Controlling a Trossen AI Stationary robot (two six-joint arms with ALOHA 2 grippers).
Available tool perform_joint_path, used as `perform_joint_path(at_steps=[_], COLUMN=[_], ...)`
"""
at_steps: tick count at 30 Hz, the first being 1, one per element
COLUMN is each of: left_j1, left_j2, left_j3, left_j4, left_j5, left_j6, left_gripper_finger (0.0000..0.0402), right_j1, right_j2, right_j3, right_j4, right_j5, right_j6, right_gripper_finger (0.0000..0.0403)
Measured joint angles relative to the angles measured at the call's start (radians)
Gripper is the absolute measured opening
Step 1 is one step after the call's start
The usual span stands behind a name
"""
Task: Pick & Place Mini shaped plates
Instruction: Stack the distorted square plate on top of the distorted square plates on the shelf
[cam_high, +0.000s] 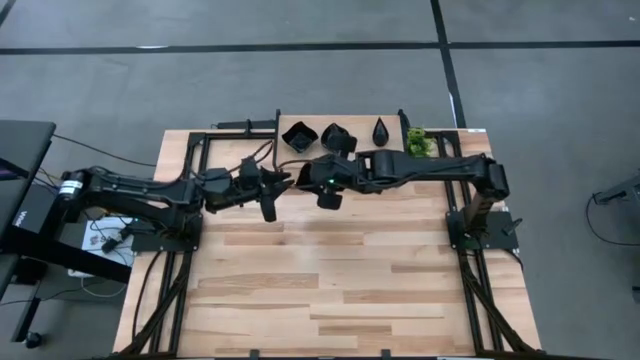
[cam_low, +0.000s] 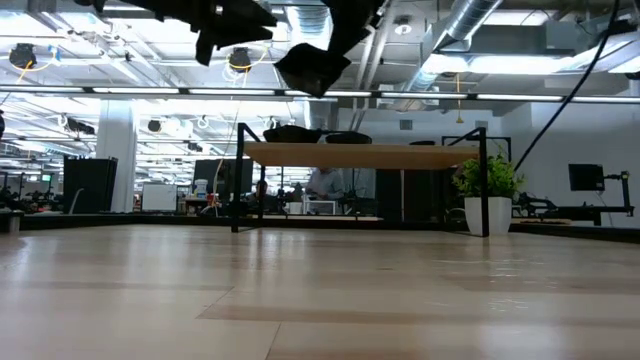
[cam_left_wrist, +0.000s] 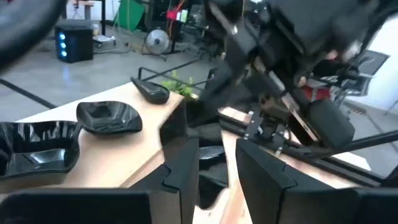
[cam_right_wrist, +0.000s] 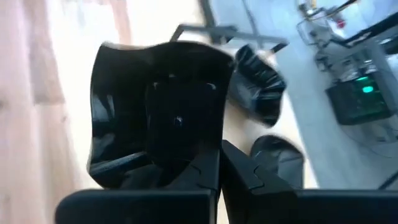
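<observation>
Right jaws (cam_right_wrist: 219, 163) pinch square plate's (cam_right_wrist: 155, 112) rim, plate jutting forward.

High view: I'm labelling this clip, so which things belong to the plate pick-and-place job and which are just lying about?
Part of the job:
- held square plate, gripped by the shut right end effector
- left shelf plate
- middle shelf plate
- teardrop plate

Just lying about:
- small green plant
- wooden shelf under the plates

no readable text, no labels, no brands, no numbers, no signs on anything in view
</observation>
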Motion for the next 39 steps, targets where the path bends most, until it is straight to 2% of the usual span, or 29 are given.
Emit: perform_joint_path(at_steps=[4,10,18,39], left_j1=[-0.028,-0.049,-0.049,-0.045], left_j2=[0.022,0.034,0.034,0.041], left_j3=[0.000,0.000,0.000,-0.001], left_j4=[-0.010,-0.008,-0.002,-0.004], left_j5=[-0.070,-0.168,-0.222,-0.246], left_j6=[0.031,0.116,0.165,0.159], left_gripper_finger=[0.0108,0.0108,0.0108,0.0108], right_j1=[-0.001,0.012,0.012,0.045], right_j2=[0.019,0.019,0.019,0.019], right_j3=[0.043,0.053,0.052,0.051], right_j4=[0.010,0.037,0.086,0.127], right_j5=[0.039,0.041,0.041,0.025], right_j6=[-0.020,-0.026,-0.026,-0.042], right_gripper_finger=[0.0001,0.0001,0.0001,0.0001])
